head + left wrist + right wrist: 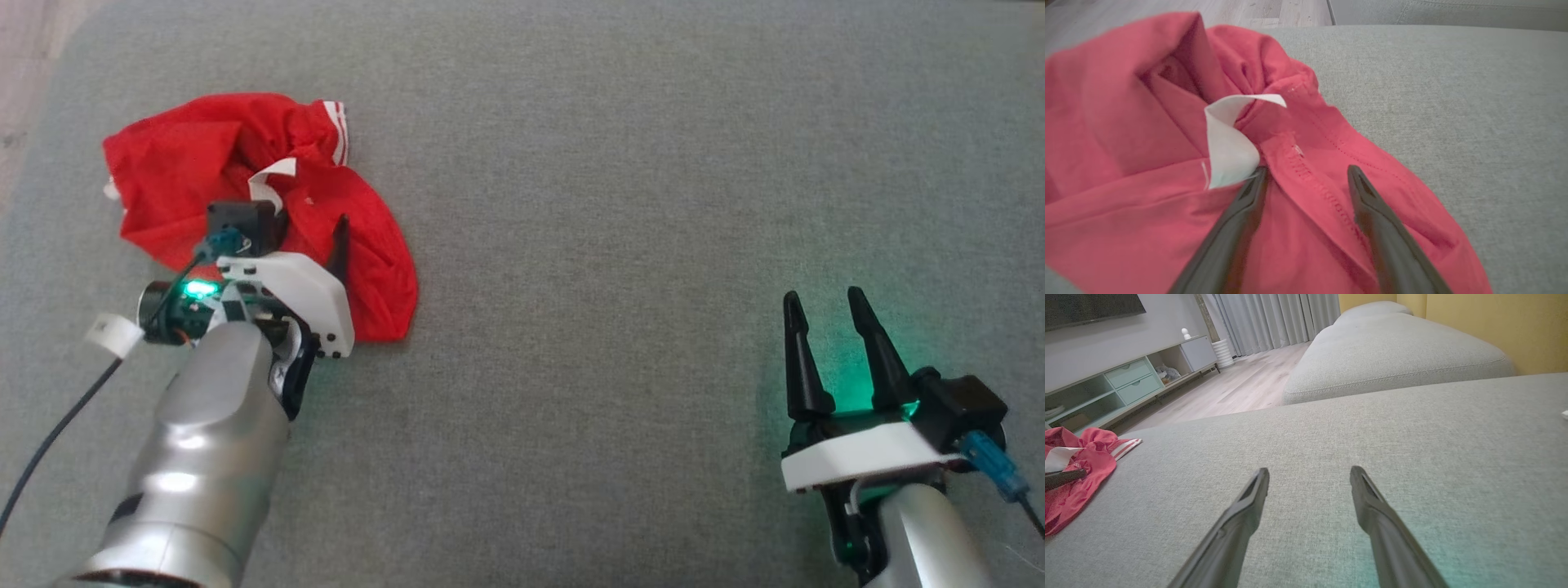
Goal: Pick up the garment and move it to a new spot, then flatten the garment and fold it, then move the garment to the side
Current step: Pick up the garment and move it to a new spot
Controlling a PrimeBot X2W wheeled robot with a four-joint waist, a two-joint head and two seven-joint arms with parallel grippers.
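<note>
**We bring our left gripper (1306, 171) down to a crumpled red cloth garment (180, 163) at the far left of a grey woven sofa cushion (612, 163).**

Its two dark fingers are spread wide and hold nothing. They straddle a stitched seam fold, with one tip just beside a curled white sewn-in label (1229, 147). Our right gripper (823, 296) waits well apart over bare cushion, also spread and empty. The risk, as we judge it, is a shallow bite: closing on the label or a single thin layer could let the bundle slip free on the lift, and pressing too deep could pinch the upholstery beneath. The heap also lies near the cushion's edge, so a dragging pull might tip it to the floor. The label looks blank, and we can read no brand or writing; the white stripes (336, 131) at one hem are plain trim.
</note>
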